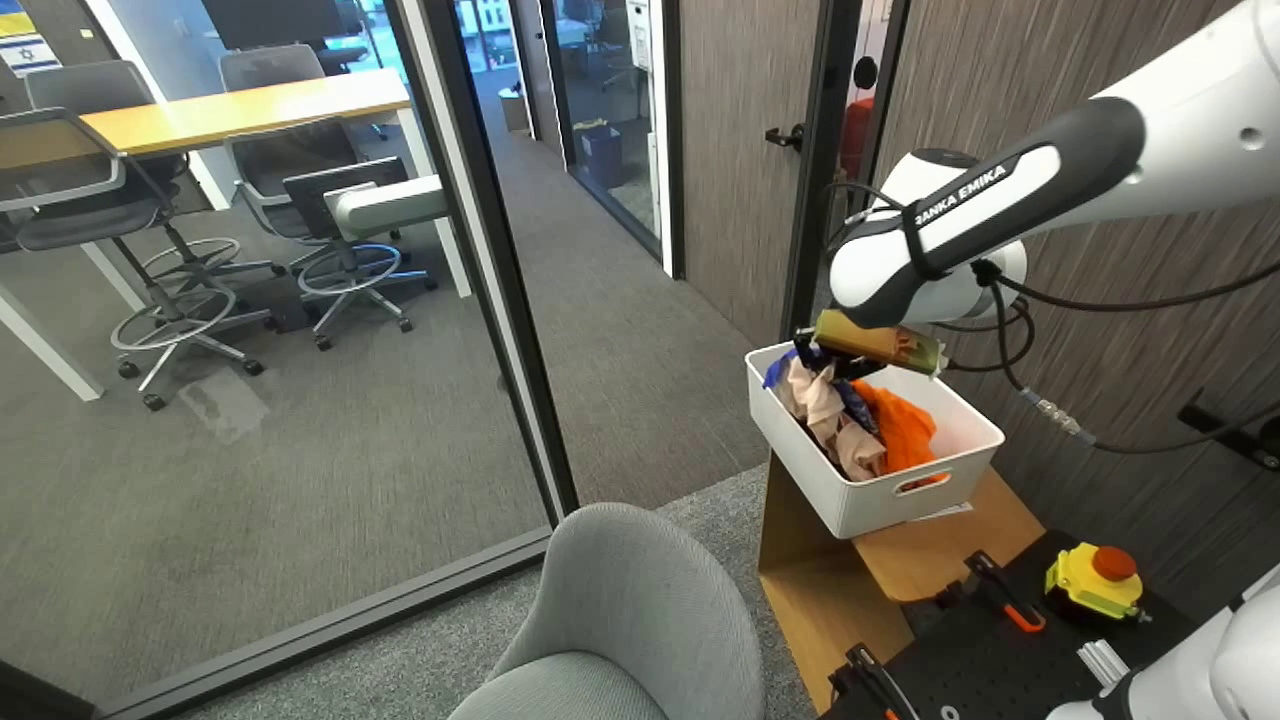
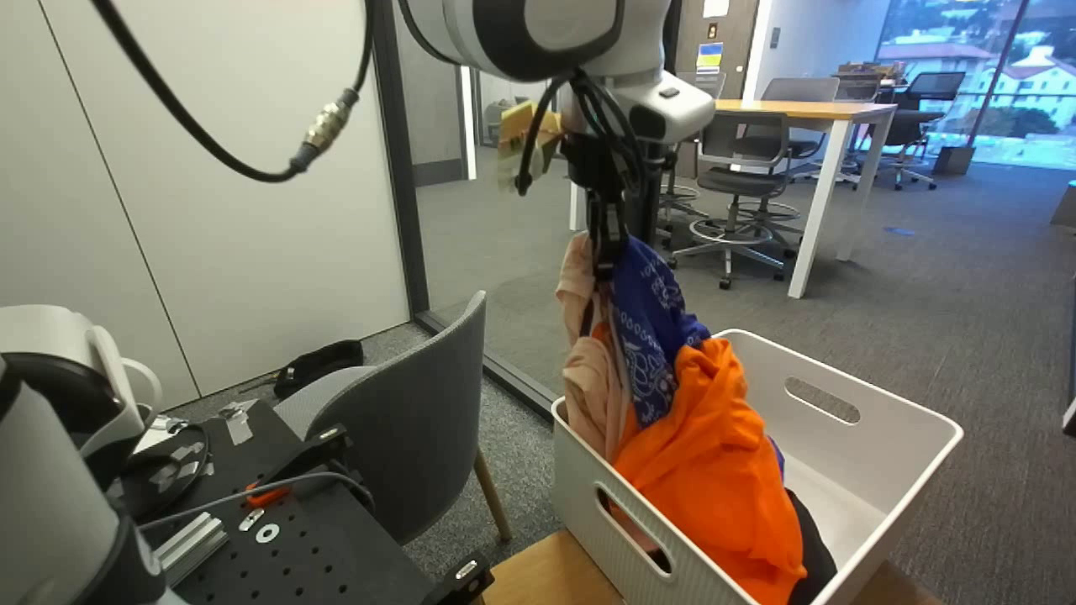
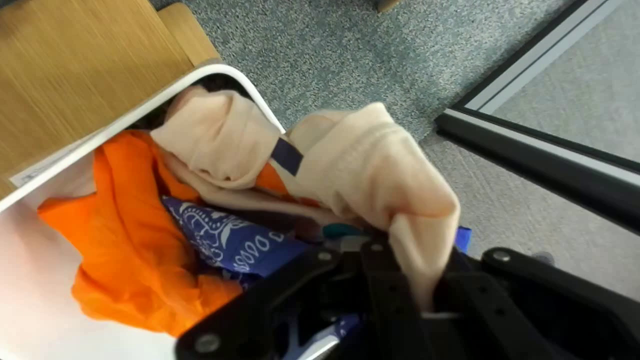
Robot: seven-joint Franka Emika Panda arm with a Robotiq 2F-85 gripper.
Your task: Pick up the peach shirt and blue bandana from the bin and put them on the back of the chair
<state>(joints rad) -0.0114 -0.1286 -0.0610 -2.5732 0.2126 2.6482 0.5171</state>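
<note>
My gripper (image 2: 607, 260) is shut on the peach shirt (image 2: 591, 386) and the blue bandana (image 2: 647, 328), which hang from it over the bin. In the wrist view, a fold of the peach shirt (image 3: 370, 170) is pinched between the fingers (image 3: 416, 275). The bandana (image 3: 245, 245) shows to their left and a blue corner to their right. Lower parts of both cloths still lie in the white bin (image 1: 810, 480), against an orange cloth (image 2: 714, 470). The grey chair (image 1: 650, 590) stands beside the bin's cabinet; its back also shows in an exterior view (image 2: 403, 437).
The bin stands on a wooden cabinet (image 1: 950, 550). A black perforated table (image 2: 277, 555) with clamps and a yellow-red stop button (image 1: 1095, 580) stands near the chair. A glass wall with a dark frame (image 1: 500, 270) runs behind the chair and bin. Cables (image 1: 1000, 340) hang from the arm.
</note>
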